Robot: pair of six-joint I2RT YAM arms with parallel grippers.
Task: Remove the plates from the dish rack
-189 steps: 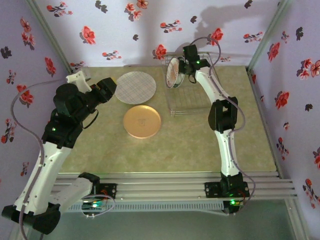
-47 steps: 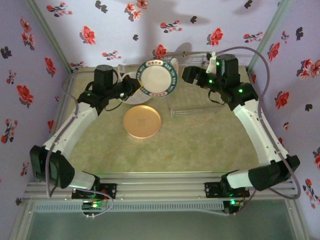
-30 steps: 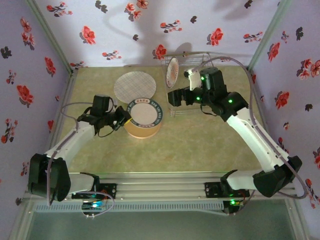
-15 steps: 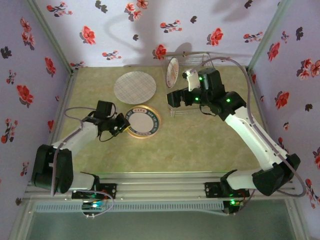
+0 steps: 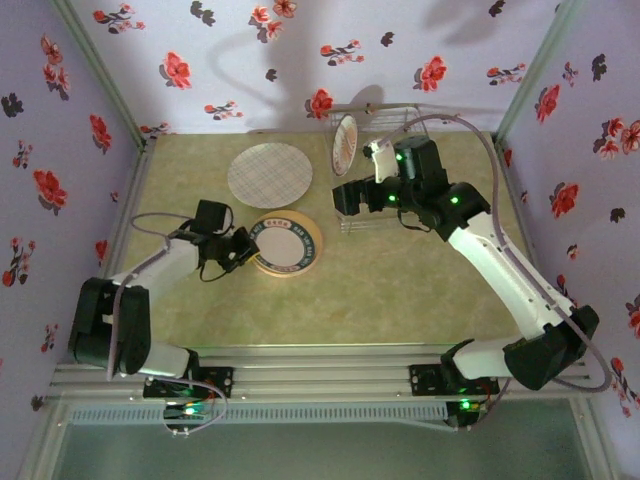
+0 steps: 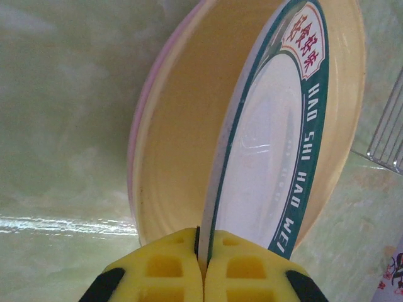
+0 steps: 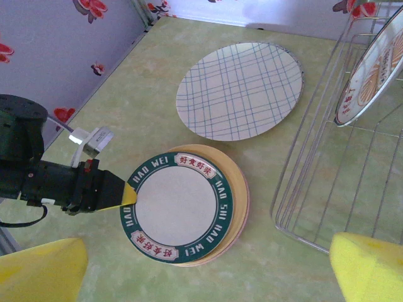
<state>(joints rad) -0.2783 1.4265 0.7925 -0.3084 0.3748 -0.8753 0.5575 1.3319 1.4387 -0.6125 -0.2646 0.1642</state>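
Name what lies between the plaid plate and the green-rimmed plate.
Right wrist view: the rim of the orange-yellow plate, under the green-rimmed plate, then a bare strip of table up to the plaid plate.

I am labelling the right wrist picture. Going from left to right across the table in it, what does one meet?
First the left gripper → green-rimmed plate, over the orange-yellow plate → dish rack → sunburst plate standing in it. The plaid plate overlaps the others, so I leave it out.
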